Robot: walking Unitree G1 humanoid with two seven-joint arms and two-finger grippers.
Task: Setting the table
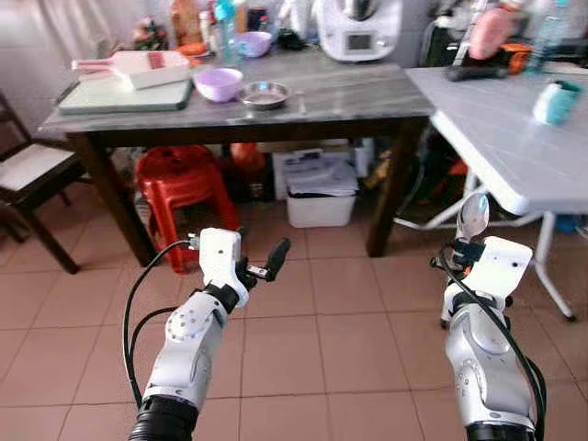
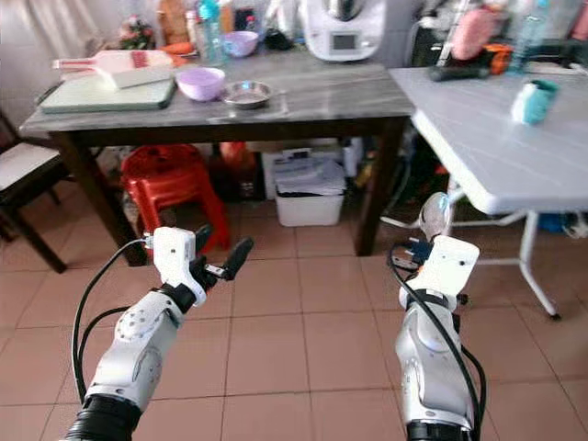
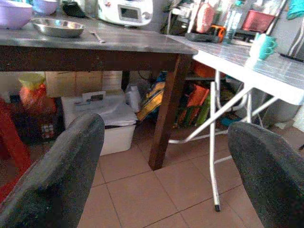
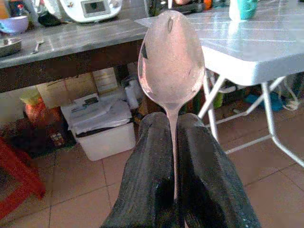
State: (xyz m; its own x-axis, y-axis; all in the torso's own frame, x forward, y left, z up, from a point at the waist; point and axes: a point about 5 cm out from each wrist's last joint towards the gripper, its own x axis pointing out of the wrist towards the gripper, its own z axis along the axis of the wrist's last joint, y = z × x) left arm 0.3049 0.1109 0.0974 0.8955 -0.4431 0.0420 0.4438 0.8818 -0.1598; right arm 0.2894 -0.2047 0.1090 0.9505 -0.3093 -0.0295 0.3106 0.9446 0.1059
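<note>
Okay, far left I see a dark chair (image 1: pixel 28 179) with a pale seat, next to the dark worktop (image 1: pixel 349 96). On that worktop, left end: a green cutting board (image 1: pixel 101 96) with a white tray (image 1: pixel 138 66) on it. Then a lilac bowl (image 1: pixel 219 84), and just beside it a steel dish (image 1: pixel 265 94). A smaller purple bowl (image 1: pixel 254 42) sits further back among bottles, and a white kitchen appliance (image 1: pixel 358 28) stands at the back edge. Under the worktop: a red plastic stool (image 1: pixel 179 188), then a white lidded bin (image 1: pixel 320 188).

My left hand (image 1: pixel 260 262) is raised over the tiled floor (image 1: pixel 312 340), well short of the worktop. Its two black fingers (image 3: pixel 61 175) are spread wide apart with nothing between them, seen clearly in the left wrist view.

My right hand (image 1: pixel 469 253) is up at about the same height, also over the floor. It is clamped on a metal spoon (image 4: pixel 171 59); the handle is pinched between the two black fingers (image 4: pixel 152 180), and the spoon bowl stands upright above the fingertips. So the spoon is in the air, not touching either worktop.

Right side: a white folding worktop (image 1: pixel 514 138) set at an angle to the dark one, corners near each other. On it a teal cup (image 1: pixel 557 101) toward the right, and at the far end a dark object with orange parts plus something pink, too blurred for me to name.
</note>
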